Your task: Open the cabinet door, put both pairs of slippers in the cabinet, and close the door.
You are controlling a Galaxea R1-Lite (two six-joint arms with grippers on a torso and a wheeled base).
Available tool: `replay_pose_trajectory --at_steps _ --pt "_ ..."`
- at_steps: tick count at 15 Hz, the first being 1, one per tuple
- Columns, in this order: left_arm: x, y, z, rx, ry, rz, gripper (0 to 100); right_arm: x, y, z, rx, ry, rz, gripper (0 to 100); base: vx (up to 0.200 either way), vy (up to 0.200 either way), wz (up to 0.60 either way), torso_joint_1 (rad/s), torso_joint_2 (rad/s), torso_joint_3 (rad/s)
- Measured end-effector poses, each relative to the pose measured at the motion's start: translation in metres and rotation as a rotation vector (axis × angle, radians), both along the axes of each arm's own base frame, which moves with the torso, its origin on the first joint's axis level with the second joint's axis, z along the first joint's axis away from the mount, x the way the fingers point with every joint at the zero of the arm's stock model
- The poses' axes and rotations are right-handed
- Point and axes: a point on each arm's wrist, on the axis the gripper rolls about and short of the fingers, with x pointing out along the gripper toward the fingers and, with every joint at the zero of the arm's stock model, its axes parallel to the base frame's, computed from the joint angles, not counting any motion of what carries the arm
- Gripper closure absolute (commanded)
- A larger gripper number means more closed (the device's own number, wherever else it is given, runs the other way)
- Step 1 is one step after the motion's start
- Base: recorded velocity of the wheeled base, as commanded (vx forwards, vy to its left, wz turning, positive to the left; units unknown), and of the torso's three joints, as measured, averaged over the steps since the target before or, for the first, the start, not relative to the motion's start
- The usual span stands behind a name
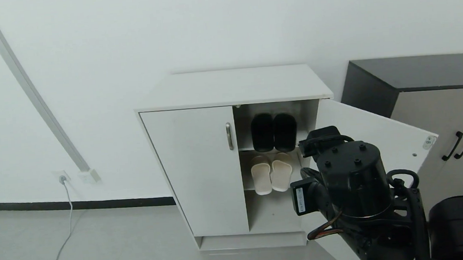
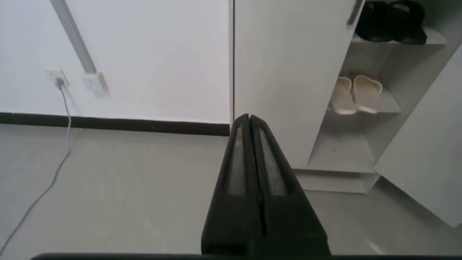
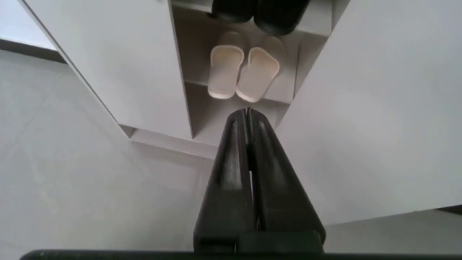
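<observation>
Over on the left, the left gripper (image 2: 250, 124) is hanging low over the floor, out beyond the cabinet's (image 1: 232, 86) left side, its fingers pressed together with nothing between them. The left-hand door (image 1: 193, 170) is sitting shut, its handle (image 1: 229, 136) upright at the inner edge. In the open half, the black slippers (image 1: 273, 131) are lying side by side on the upper shelf and the beige slippers (image 1: 271, 172) on the shelf just below, both pairs running lengthways into the cabinet. The right gripper (image 3: 249, 117) is hovering in front of that opening, likewise clenched and empty.

The right-hand door (image 1: 376, 135) is standing swung out, angling away to the robot's right, its tall free edge upright and farthest from the shelves. With both pairs shelved, closing looks to be what is left. The right arm is plainly the nearer one, and it would need to get round to the panel's outer face to push it leftward toward the cabinet.
</observation>
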Motion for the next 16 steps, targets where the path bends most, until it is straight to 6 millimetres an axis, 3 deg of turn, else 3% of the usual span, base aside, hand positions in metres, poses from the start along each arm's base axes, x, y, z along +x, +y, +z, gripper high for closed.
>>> replay_pose_trajectory --at_steps 16 --pt "0.0 0.0 -0.0001 0.0 0.0 0.0 100 0.0079 -0.0087 -0.0066 -0.02 0.014 -0.036 100 0.0 0.0 0.0 0.227 -0.52 -0.296"
